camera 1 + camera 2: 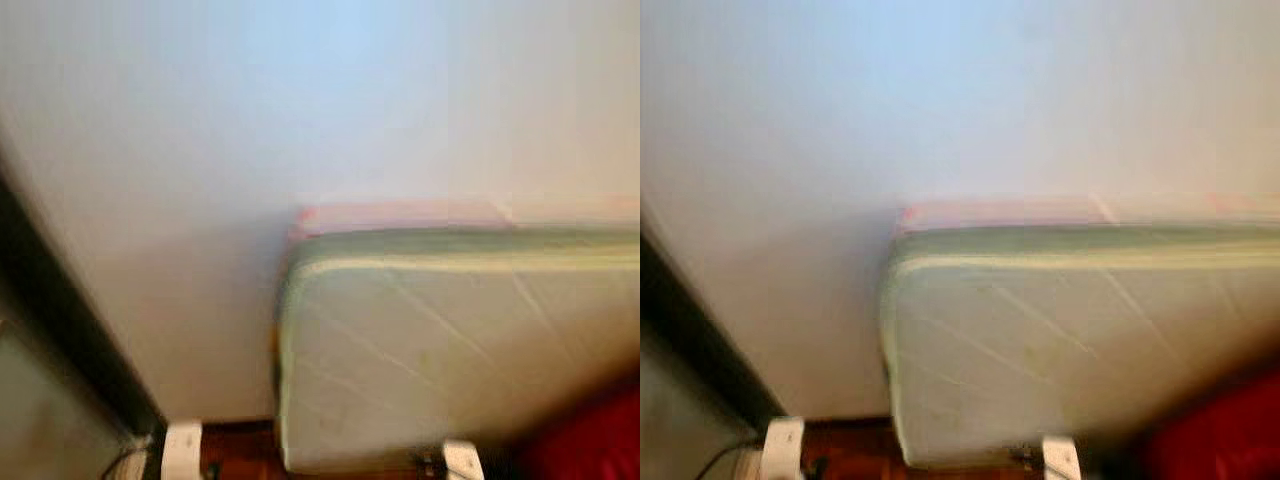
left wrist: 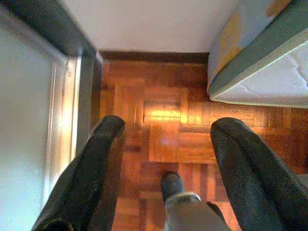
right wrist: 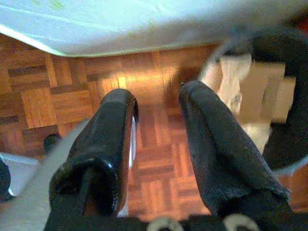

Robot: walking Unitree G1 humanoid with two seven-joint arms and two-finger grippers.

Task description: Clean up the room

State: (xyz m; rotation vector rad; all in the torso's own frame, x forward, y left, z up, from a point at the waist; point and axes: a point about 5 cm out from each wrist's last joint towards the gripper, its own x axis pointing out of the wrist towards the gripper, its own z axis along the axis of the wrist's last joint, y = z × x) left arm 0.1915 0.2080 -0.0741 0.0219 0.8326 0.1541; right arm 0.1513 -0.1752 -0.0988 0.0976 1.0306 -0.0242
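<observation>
A pale mattress point(image 1: 450, 350) with a green edge band stands close in front of me against a white wall point(image 1: 300, 100); a pink strip point(image 1: 400, 215) runs along its top. My left gripper point(image 2: 166, 127) hangs open over the parquet floor point(image 2: 163, 96) near the mattress corner point(image 2: 269, 72), with nothing between its fingers. The right gripper point(image 3: 156, 94) is also open and holds nothing; it is over the parquet point(image 3: 72, 96) just off the mattress edge point(image 3: 120, 24). The head views are blurred.
A dark door or window frame point(image 1: 60, 320) runs down the left side, also seen at the wall's foot point(image 2: 48, 24). Something red point(image 1: 590, 440) sits at the lower right. Beige, box-like shapes point(image 3: 250, 96) and a dark object lie by the right gripper.
</observation>
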